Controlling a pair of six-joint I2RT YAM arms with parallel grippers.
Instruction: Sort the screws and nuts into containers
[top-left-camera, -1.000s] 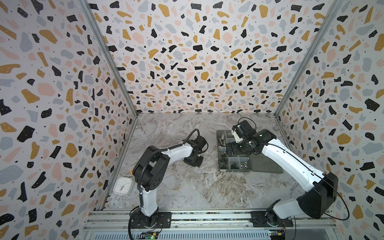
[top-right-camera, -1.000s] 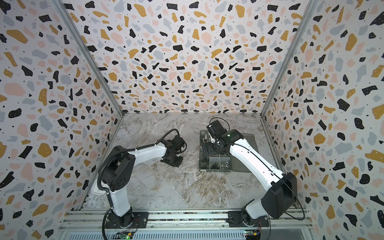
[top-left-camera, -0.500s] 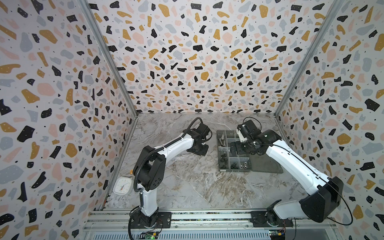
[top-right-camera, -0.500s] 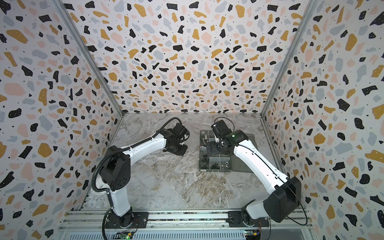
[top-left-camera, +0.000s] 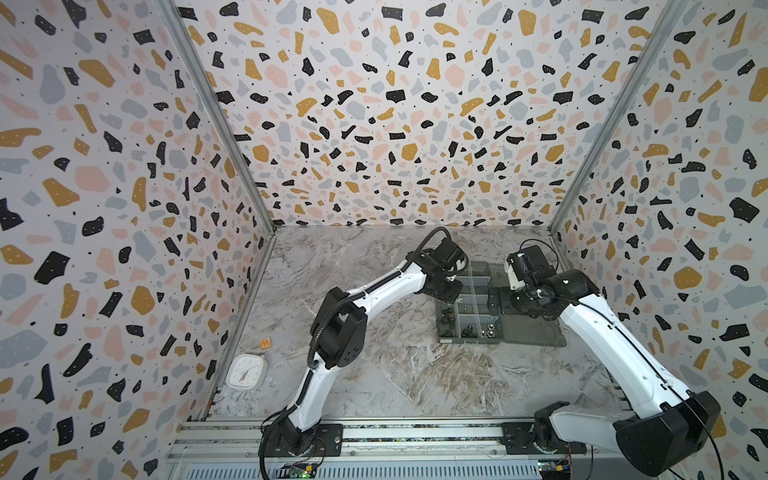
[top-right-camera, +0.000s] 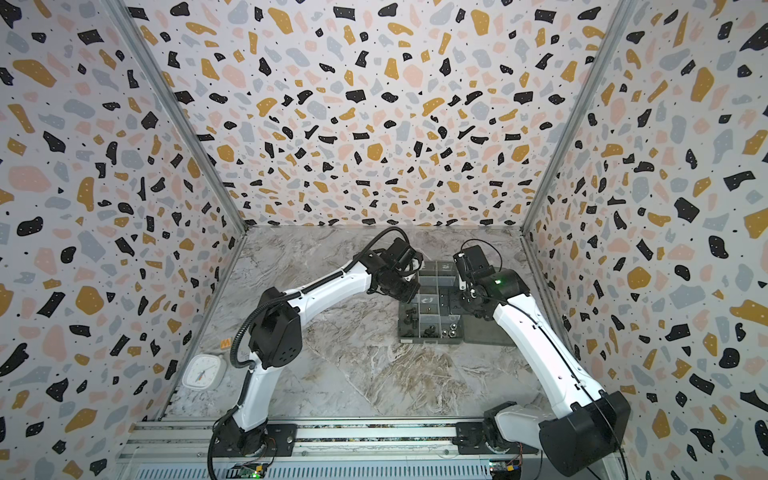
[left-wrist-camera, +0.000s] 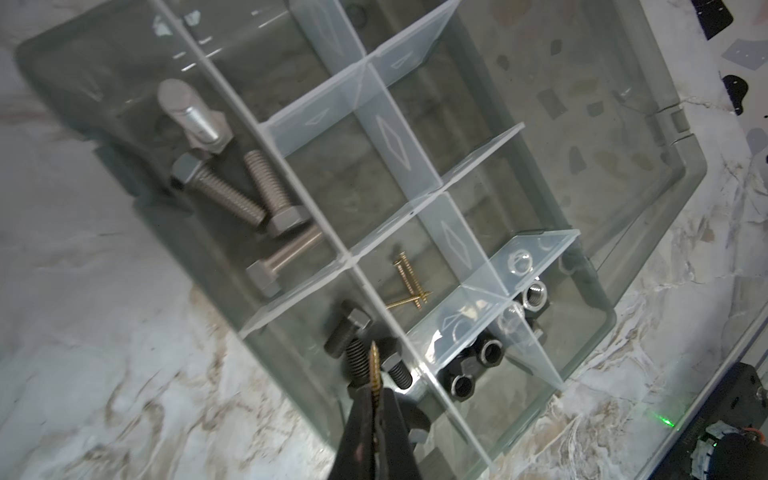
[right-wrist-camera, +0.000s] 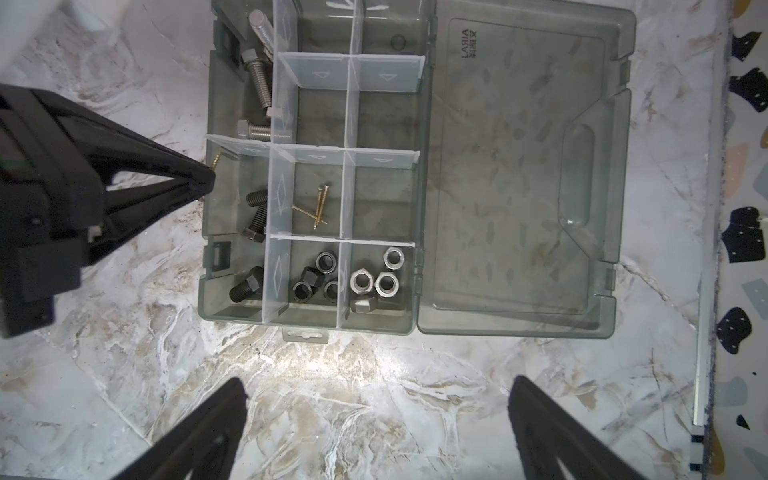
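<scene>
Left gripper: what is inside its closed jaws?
A thin brass screw is pinched in the left gripper. Only its pointed threaded end shows; the rest, head included, is covered by the fingers.

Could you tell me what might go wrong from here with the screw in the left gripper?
1. The left gripper pinches the brass screw only at its tips, so it may slip or pivot out.
2. It hangs by the black bolts, not the three brass screws next door; released here, it would likely be missorted.
</scene>
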